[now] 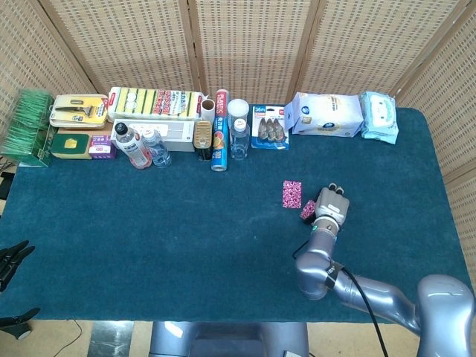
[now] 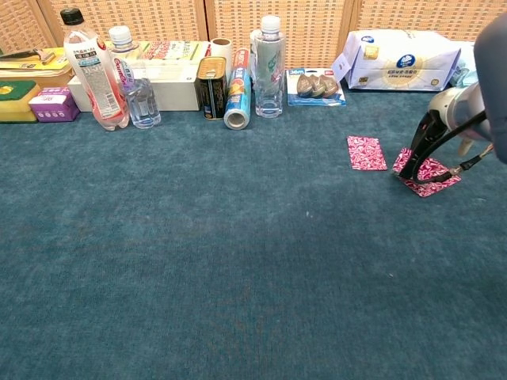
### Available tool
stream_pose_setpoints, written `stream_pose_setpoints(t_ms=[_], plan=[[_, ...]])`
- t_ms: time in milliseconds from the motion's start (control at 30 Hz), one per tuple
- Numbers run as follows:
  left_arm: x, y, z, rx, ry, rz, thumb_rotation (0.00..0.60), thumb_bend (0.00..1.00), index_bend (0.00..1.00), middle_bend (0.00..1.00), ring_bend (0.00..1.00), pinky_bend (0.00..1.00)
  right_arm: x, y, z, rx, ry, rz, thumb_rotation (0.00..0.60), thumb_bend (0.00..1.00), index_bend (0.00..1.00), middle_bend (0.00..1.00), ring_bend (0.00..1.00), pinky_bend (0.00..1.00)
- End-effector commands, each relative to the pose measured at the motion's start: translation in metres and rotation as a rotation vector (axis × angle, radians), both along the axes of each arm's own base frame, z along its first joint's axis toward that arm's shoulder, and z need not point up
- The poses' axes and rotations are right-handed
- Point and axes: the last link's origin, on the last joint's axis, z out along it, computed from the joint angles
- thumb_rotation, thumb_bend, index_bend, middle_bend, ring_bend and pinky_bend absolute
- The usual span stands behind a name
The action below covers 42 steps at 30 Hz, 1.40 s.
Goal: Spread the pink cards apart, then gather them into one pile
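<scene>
Open counter [image 1: 186,223] lies left of and nearer than the right hand [image 1: 332,206]; beyond it, a row of goods [image 1: 223,130] blocks the far edge.

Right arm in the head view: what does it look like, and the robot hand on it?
The right arm is glossy silver-grey with rounded joints and a black cable running along it. Its robot hand is grey metal with dark fingertips. The left robot hand is black.
</scene>
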Motion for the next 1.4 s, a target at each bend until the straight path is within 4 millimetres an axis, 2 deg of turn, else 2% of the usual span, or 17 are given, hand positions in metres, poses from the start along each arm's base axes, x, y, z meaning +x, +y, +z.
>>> stream_pose_setpoints(t_ms=[33, 967, 1400], plan=[[0.000, 0.000, 0.000, -0.002, 0.001, 0.000, 0.600, 0.01, 0.00, 0.00, 0.00, 0.00, -0.004, -0.003, 0.005, -0.009, -0.028, -0.031, 0.600, 0.21, 0.38, 0.07, 0.00, 0.23], [0.002, 0.001, -0.006, -0.016, 0.018, 0.002, 0.600, 0.01, 0.00, 0.00, 0.00, 0.00, -0.028, -0.008, 0.024, -0.012, -0.044, -0.102, 0.600, 0.21, 0.34, 0.07, 0.00, 0.23], [0.002, 0.000, -0.007, -0.020, 0.022, 0.002, 0.600, 0.01, 0.00, 0.00, 0.00, 0.00, -0.026, -0.005, 0.016, 0.009, -0.055, -0.108, 0.600, 0.21, 0.33, 0.07, 0.00, 0.23]])
